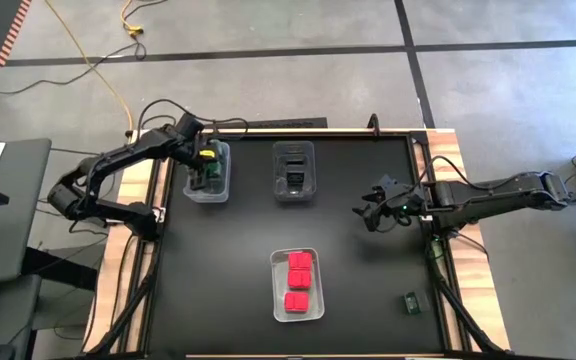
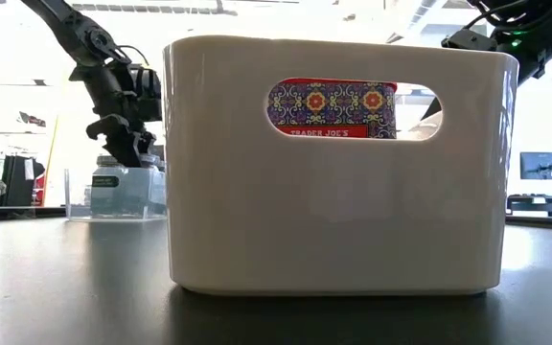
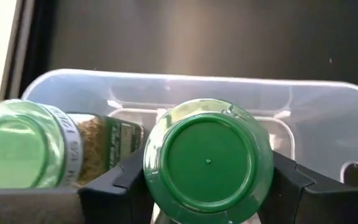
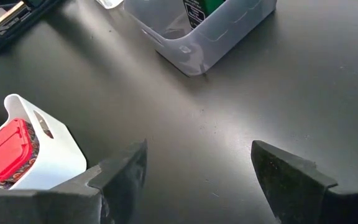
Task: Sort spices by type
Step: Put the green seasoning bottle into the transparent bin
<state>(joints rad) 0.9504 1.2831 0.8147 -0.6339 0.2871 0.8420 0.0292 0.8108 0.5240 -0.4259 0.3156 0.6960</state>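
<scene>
Nearly sorted: left gripper [image 3: 207, 186] clamping green-lidded jar [image 3: 207, 160] inside far-left clear bin [image 1: 206, 190]; right gripper [image 4: 197, 168] open, empty; dark box [image 1: 411, 301] outside, right of red-packet bin [image 1: 274, 290].

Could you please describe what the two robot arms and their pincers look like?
Both arms are dark, slim and jointed, with black cables looped along their links. The left pincer carries a small yellow marking near the wrist; the right pincer shows a tiny green light by its wrist. Each pincer has two broad, matte black fingers with angular, wedge-like tips.
</scene>
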